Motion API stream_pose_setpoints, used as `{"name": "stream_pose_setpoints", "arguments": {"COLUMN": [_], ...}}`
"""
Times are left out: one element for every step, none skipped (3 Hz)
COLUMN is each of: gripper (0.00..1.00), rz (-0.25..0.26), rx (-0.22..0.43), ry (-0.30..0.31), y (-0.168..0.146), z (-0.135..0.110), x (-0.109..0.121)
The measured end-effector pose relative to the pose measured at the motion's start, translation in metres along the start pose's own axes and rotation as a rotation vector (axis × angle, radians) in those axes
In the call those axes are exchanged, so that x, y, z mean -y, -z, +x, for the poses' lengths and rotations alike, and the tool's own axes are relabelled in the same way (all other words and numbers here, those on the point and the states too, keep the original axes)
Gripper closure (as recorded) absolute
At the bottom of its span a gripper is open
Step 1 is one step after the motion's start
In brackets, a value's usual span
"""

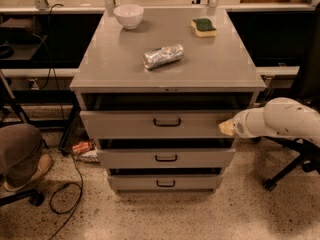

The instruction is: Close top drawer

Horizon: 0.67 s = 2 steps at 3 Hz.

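Note:
The top drawer [125,125] is a wide grey metal drawer with a small dark loop handle [167,122]. It stands pulled out a little from the grey cabinet, with a dark gap above its front. The white arm comes in from the right. My gripper [226,128] sits at the right end of the top drawer's front panel, touching or almost touching it. Below are two shorter grey drawers [165,158], also slightly out.
On the cabinet top [125,66] lie a white bowl [128,15], a silver can [163,56] and a green-and-yellow sponge [203,27]. A seated person's leg [17,154] is at left, cables on the floor, an office chair base [287,169] at right.

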<state>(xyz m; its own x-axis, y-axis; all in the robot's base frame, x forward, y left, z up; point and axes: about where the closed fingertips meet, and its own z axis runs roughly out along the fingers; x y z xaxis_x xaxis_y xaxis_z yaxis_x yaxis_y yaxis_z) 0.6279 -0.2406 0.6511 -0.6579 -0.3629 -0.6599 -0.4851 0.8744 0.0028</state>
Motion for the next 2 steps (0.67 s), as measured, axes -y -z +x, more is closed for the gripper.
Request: {"name": "stream_pose_setpoints", "arguments": {"gripper": [1.00, 1.00], "rz": [-0.001, 0.000], "rx": [0.008, 0.008], "ry": [-0.005, -0.006], "y": [-0.0038, -0.0037], "z": [-0.0039, -0.0039], "x": [0.0043, 0.0046]}}
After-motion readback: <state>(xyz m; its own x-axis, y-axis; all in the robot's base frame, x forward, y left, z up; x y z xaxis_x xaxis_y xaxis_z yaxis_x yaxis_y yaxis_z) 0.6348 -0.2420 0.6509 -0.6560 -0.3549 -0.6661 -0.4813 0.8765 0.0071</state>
